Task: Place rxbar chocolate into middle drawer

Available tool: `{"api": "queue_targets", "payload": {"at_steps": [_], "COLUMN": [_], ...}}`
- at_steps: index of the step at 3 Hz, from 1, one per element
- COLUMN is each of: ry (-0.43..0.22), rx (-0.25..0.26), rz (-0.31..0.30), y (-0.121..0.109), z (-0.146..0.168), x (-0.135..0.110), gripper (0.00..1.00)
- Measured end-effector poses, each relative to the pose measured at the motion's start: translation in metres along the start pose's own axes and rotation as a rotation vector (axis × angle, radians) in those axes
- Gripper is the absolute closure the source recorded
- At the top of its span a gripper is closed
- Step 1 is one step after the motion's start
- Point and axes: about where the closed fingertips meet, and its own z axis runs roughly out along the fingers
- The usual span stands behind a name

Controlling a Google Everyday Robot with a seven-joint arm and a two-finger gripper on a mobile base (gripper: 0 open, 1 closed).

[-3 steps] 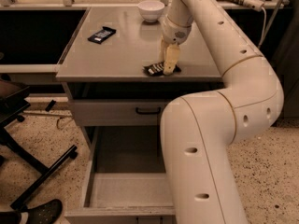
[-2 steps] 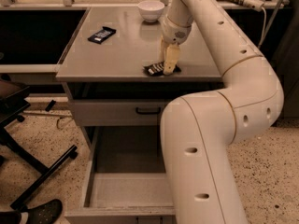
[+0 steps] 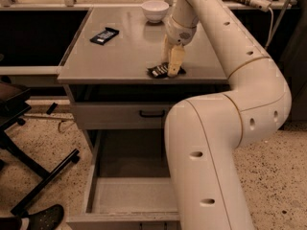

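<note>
Rxbar chocolate (image 3: pixel 157 71) is seen lying flat on the grey table top (image 3: pixel 129 51), near the front edge and a little right of the middle of the frame. It is a small black bar with white marks. The gripper (image 3: pixel 173 71) is set straight down on the right end of the bar, and the bar is touched by it. Whether the bar is gripped or only touched cannot be told. The bar is not lifted off the table.

The big white arm (image 3: pixel 230 104) is seen bending from the lower middle of the frame, up the right side, and back over the table to the gripper.

The middle drawer (image 3: pixel 91 188) is found at the bottom of the frame, under the table. It is pulled out wide, and its pale grey floor is shown. Its right part is hidden by the arm. Above it, a flatter drawer front (image 3: pixel 110 116) with a black handle (image 3: pixel 152 113) is seen.

Another dark bar (image 3: pixel 104 35) with a pale label is laid at the upper left of the table, well apart from the gripper. A white bowl (image 3: pixel 155 9) is placed at the back of the table, near the top of the frame.

At the lower left, black chair legs (image 3: pixel 48 178) and a dark shoe (image 3: pixel 45 217) are seen on the speckled floor (image 3: pixel 53 140)
</note>
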Motion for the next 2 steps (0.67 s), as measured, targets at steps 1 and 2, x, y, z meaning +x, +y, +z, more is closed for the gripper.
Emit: {"api": "queue_targets", "payload": {"at_steps": [1,2], "ry": [0.0,-0.006], "rx": [0.0,0.041], "rz": [0.0,-0.008], "y": [0.0,-0.012], "z": [0.0,0.0], "x": [0.0,-0.006], "gripper": [0.0,0.0]}}
